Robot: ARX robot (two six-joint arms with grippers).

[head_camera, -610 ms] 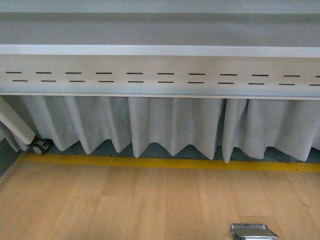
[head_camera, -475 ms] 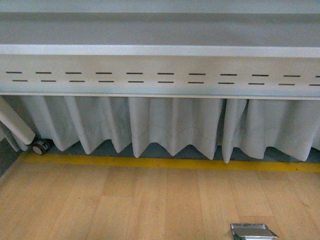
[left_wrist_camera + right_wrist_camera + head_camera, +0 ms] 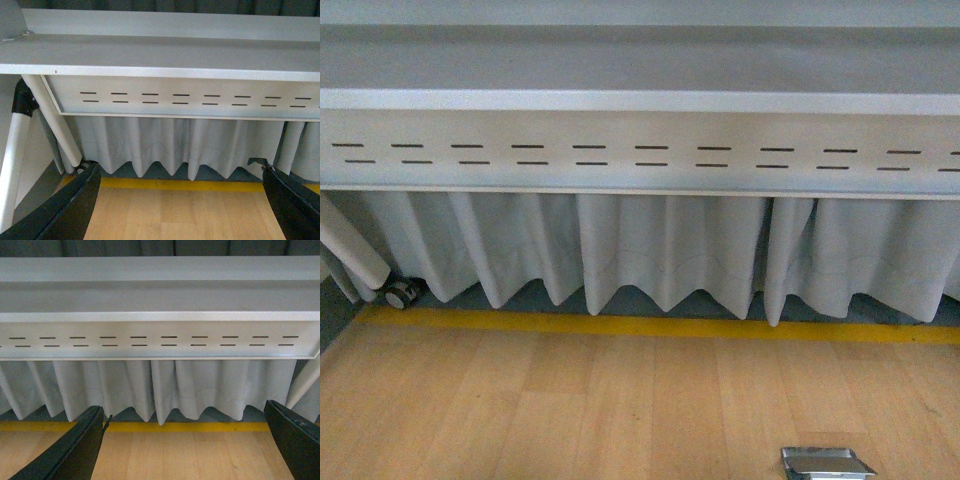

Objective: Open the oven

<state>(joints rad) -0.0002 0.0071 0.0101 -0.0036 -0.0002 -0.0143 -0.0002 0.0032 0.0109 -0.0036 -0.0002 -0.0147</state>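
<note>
The oven is out of view in every frame. In the left wrist view my left gripper (image 3: pixel 180 200) is open, its two black fingers far apart at the frame's lower corners, with nothing between them but wooden floor. In the right wrist view my right gripper (image 3: pixel 185 440) is likewise open and empty, black fingers wide apart over the floor. Neither arm shows in the front view.
A grey table frame (image 3: pixel 640 140) with slotted panel spans the front view, a white pleated skirt (image 3: pixel 660 250) hanging below. A yellow floor line (image 3: pixel 650 327) runs along it. A castor wheel (image 3: pixel 400 294) and white leg are at left. A metal floor plate (image 3: pixel 825 463) lies at lower right.
</note>
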